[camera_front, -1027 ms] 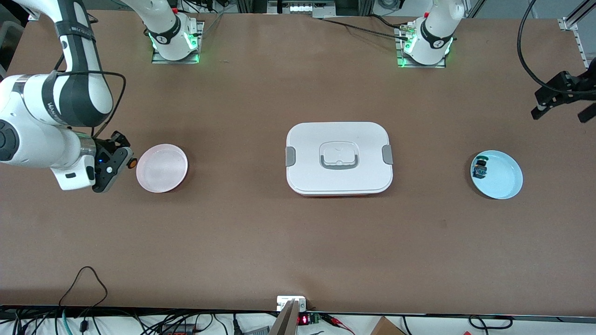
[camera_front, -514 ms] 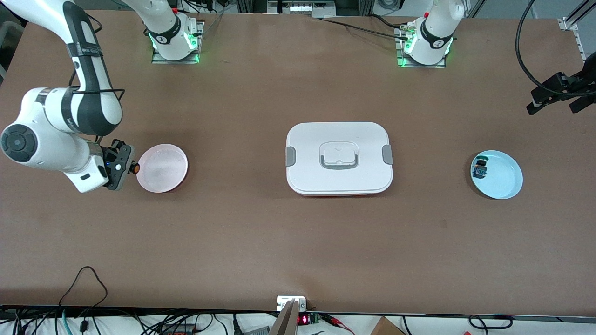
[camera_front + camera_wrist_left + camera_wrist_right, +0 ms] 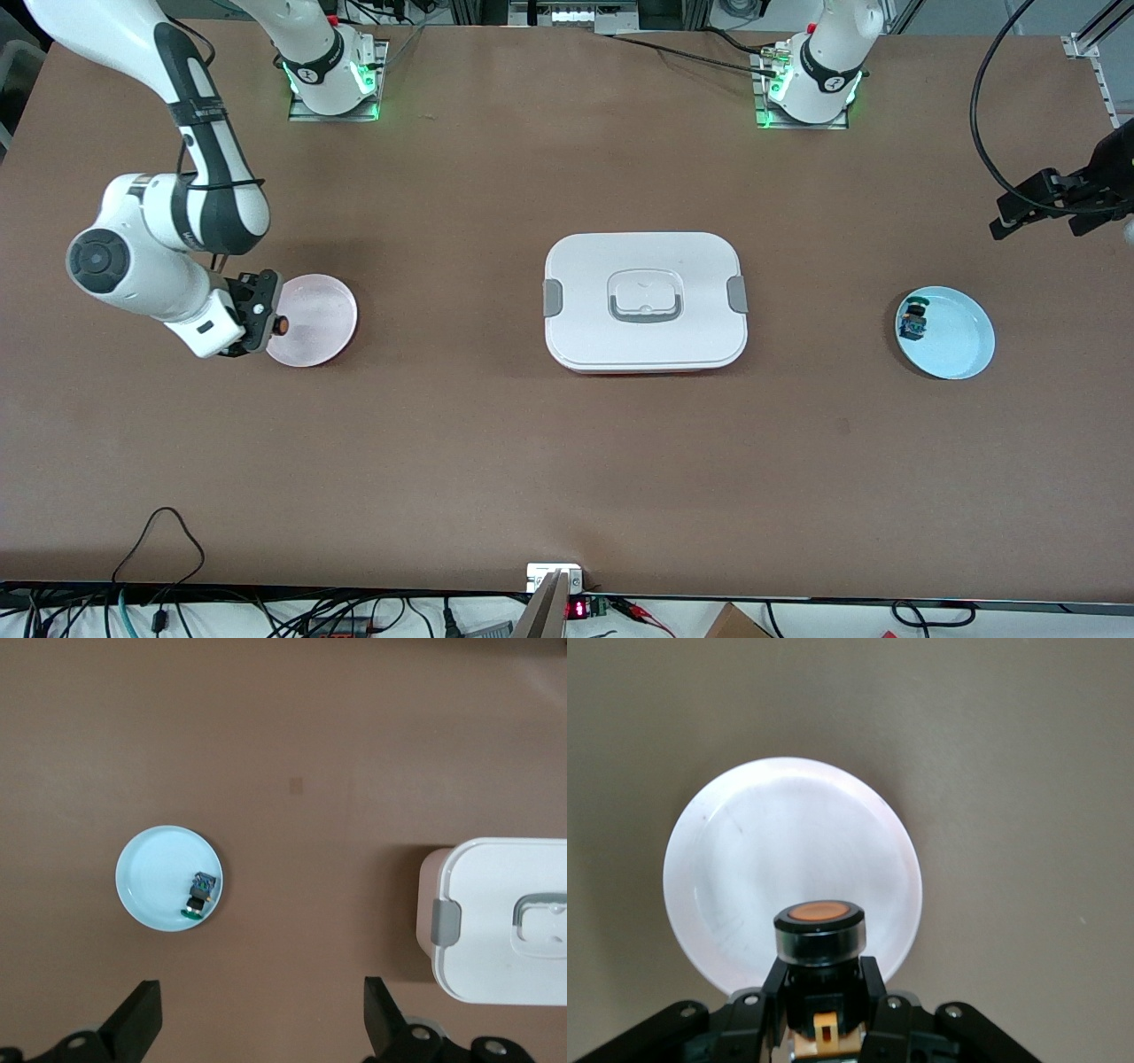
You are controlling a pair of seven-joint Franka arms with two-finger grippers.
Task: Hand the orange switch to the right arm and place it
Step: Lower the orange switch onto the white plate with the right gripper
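We see the orange switch (image 3: 820, 935) clamped in the right gripper (image 3: 266, 321) over the pink plate's (image 3: 321, 312) rim; the front and right wrist views show its round button. The left gripper (image 3: 257, 1023), fingers apart, hangs well above the worktop (image 3: 567, 461) near the blue plate (image 3: 146, 895).

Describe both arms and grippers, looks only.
Right arm: white glossy links, dark grey joint bands, round grey end cap, thin black cable alongside. Right gripper: black, narrow. Left gripper: black, wide, linkage-style fingers, thick black cable looping above. Both bases glow green.
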